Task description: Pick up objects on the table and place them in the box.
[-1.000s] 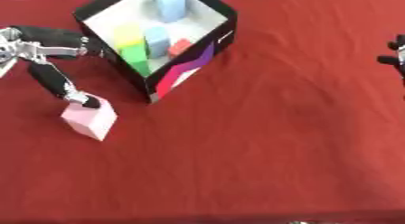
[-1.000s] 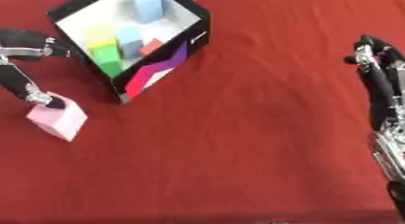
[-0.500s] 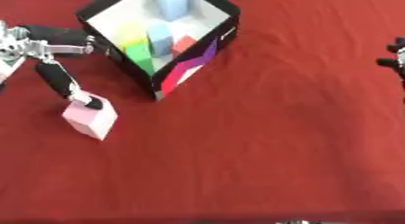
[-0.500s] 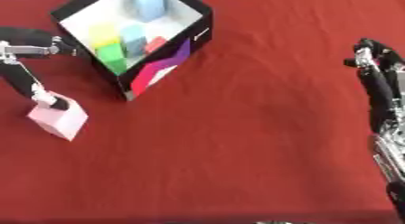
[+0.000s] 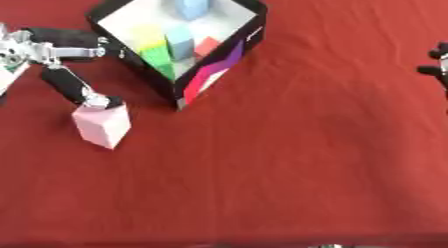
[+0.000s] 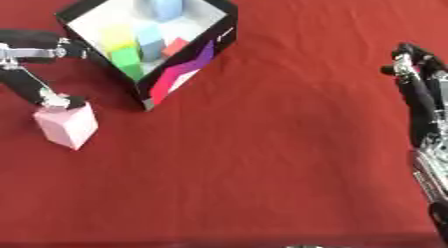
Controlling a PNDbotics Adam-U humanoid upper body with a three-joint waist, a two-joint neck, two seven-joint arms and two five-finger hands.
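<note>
A pink block [image 5: 102, 125] lies on the red cloth at the left, just left of the box. My left hand [image 5: 51, 54] comes in from the left edge with its fingers spread. One finger [image 5: 74, 87] reaches down and its tip touches the block's top; another stretches toward the box's left wall. The black box [image 5: 224, 59] with white inside stands at the top centre and holds green, yellow, blue and red blocks. My right hand [image 6: 422, 97] rests at the right edge, fingers bent and pointing left.
Red cloth [image 5: 289, 162] covers the whole table. The box's near corner [image 5: 180, 103] with its purple and pink pattern juts toward the pink block.
The whole view is almost the same as before. My left hand's finger stays on top of the pink block, which sits about as far from the box as before.
</note>
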